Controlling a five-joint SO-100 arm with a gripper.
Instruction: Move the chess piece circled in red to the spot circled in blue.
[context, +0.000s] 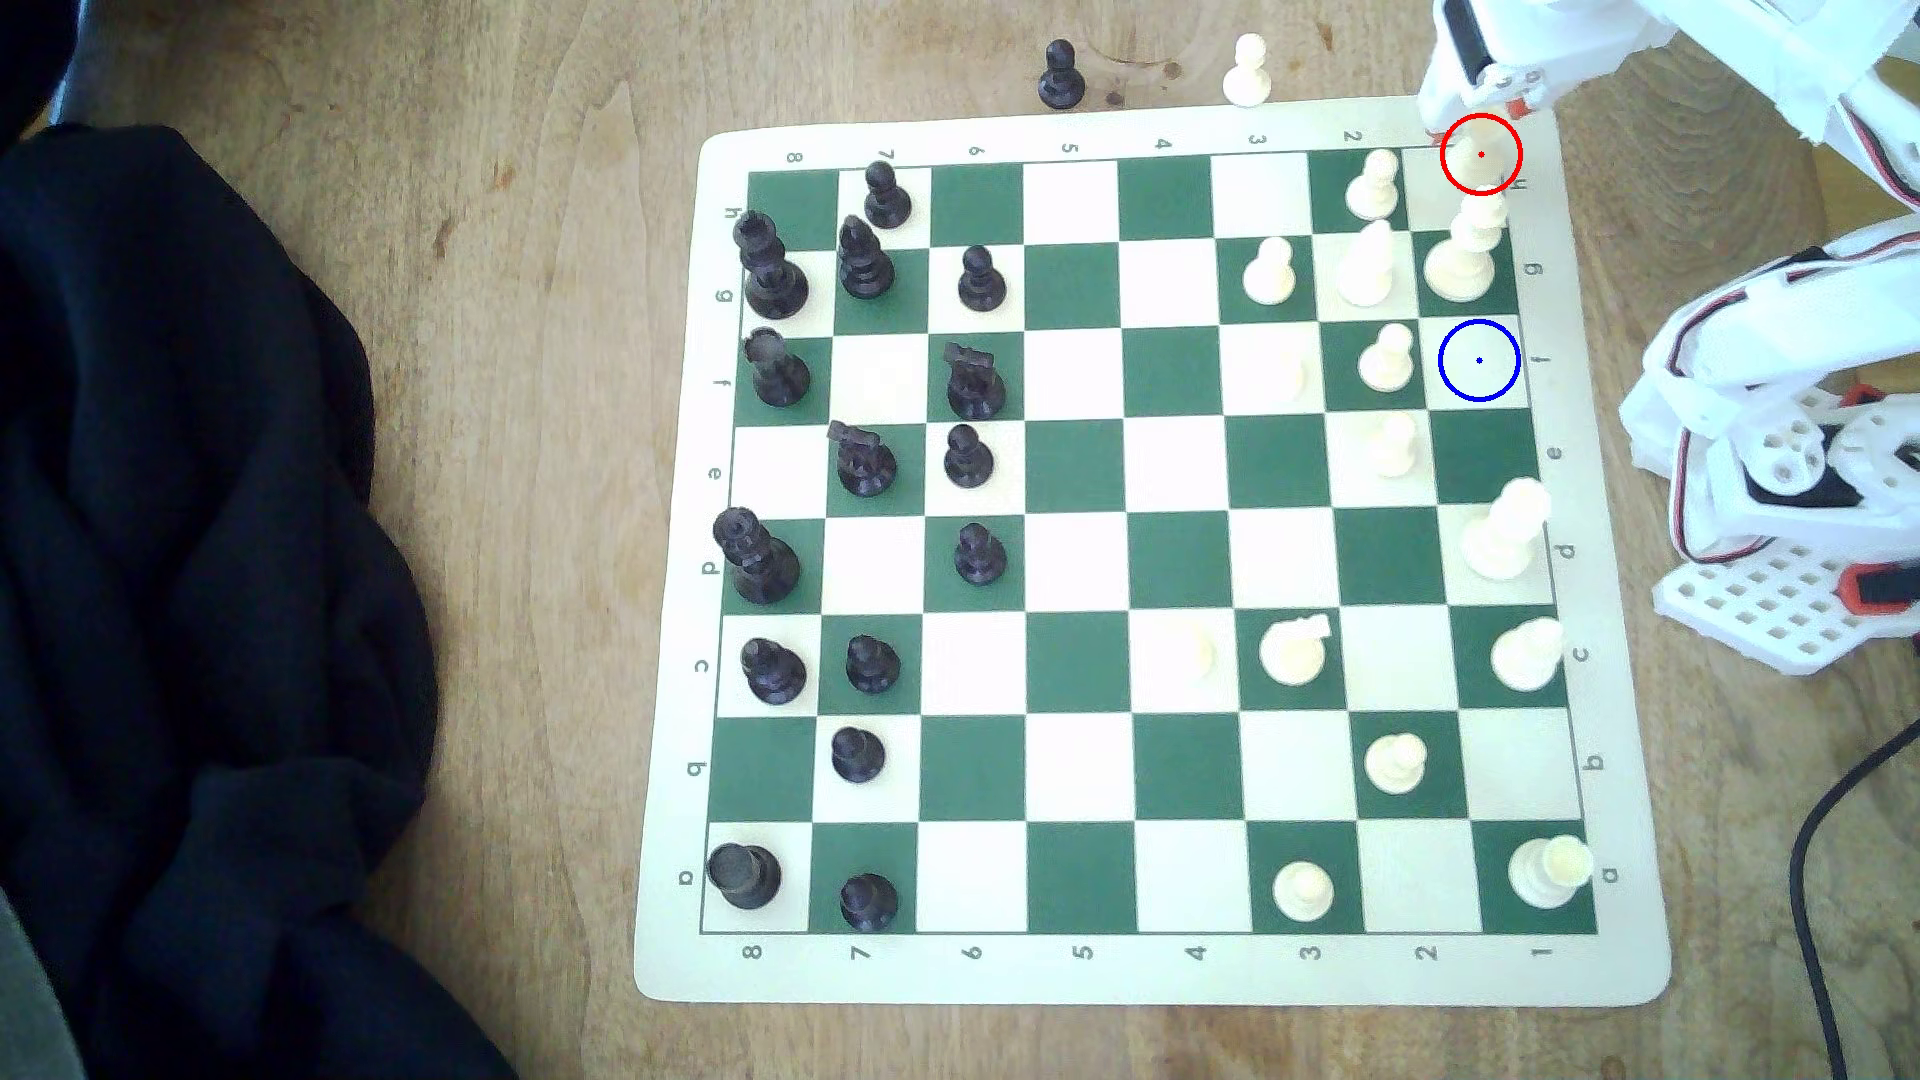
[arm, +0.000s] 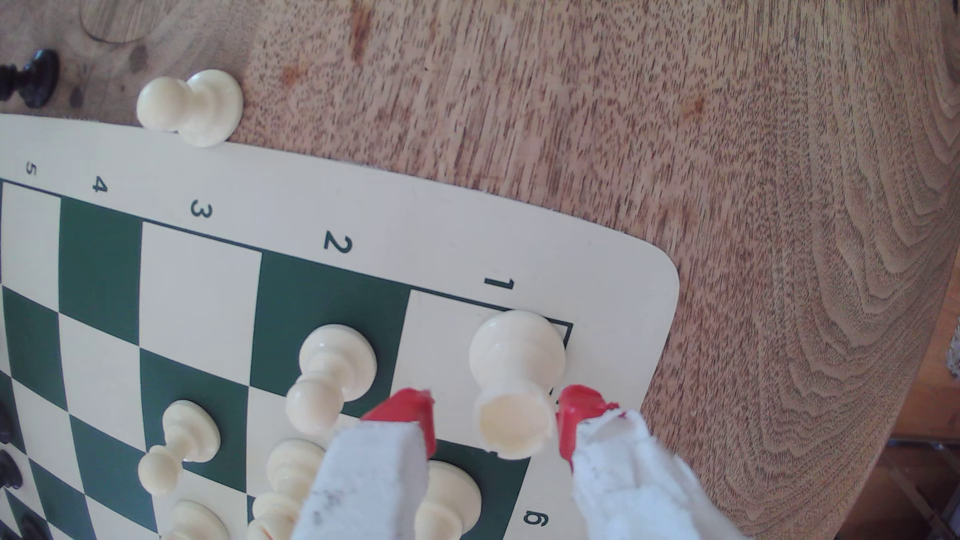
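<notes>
- Standing on the corner square of the chessboard (context: 1081, 981), at the corner marked 1 and h, is the chess piece circled in red (arm: 514, 384), cream-white with a flat top, upright.
- Gripper (arm: 496, 423) hovers at that corner; its two red-tipped fingers (arm: 410, 415) are spread, one on each side of the piece's top. One tip is very near the piece; contact cannot be told.
- Spot circled in blue (context: 1478, 360): a bare cream square on the same edge file, two squares along from the piece.
- Between them stands a taller tiered white piece (context: 1463, 254).
- Wooden table (context: 520, 156) carries the board; a white pawn (context: 1247, 73) stands just off the board's edge.
</notes>
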